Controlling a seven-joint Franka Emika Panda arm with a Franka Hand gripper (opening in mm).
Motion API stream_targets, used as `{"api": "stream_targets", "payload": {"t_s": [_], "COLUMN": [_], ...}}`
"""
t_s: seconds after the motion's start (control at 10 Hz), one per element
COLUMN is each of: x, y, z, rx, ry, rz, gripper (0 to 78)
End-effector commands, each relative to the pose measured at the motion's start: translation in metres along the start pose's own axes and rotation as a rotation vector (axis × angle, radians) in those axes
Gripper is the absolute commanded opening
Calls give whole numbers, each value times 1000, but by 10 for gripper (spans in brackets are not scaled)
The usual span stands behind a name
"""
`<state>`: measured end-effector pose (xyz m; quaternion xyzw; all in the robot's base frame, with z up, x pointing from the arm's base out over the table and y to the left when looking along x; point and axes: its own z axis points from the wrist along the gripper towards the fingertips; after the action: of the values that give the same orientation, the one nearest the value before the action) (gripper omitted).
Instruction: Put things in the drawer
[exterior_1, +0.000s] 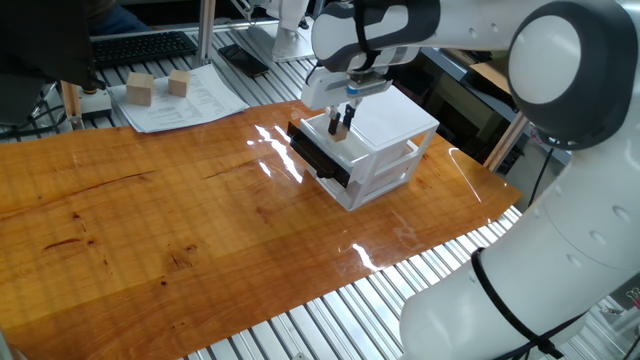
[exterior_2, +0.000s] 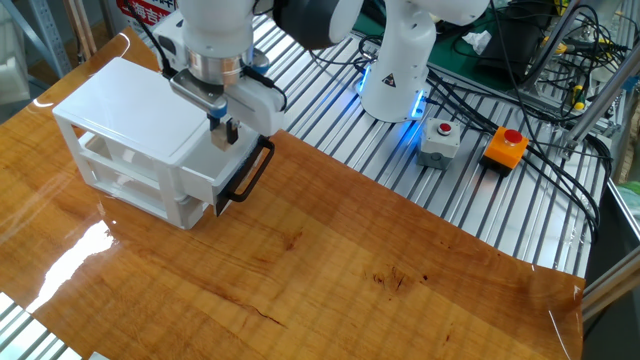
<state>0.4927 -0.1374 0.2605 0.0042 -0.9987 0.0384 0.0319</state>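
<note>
- One small wooden cube (exterior_1: 341, 127) sits pinched between the fingertips of the gripper (exterior_1: 340, 125), which hangs over the pulled-out top drawer (exterior_1: 322, 148) of the white cabinet (exterior_1: 385, 140); the jaws are clenched on the cube.
- From the other fixed view the cube (exterior_2: 229, 131) shows as a tan speck at the fingertips, directly above the drawer's open tray and just behind its black front (exterior_2: 248, 172).
- My guess is that the cube is light, stiff and dry, so it needs little squeeze and will not deform; being so small, it could twist or slip out if held off-centre, and the flat opposite faces are the sensible place to hold it.
- Dropped from height, it may bounce on hard plastic, so a low release looks wiser.
- Edges to mind: the cabinet's top lip sits close behind the fingers, and the black front with its handle stands close in front, leaving a narrow slot for the fingers.
- Open room lies upward and out over the bare wooden table (exterior_1: 150, 230); two larger blocks (exterior_1: 140, 90) rest on paper well apart, near the far edge.
</note>
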Motion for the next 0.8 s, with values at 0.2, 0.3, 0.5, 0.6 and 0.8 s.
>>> {"api": "stream_targets", "payload": {"t_s": [0.2, 0.3, 0.5, 0.6, 0.8], "x": [-2, -2, -2, -2, -2], "y": [1, 1, 1, 1, 2], "z": [2, 3, 3, 3, 4], "rx": [9, 10, 10, 9, 9], "ry": [-4, -6, -8, -10, -12], "rz": [4, 11, 14, 23, 34], "gripper": [12, 12, 12, 12, 12]}}
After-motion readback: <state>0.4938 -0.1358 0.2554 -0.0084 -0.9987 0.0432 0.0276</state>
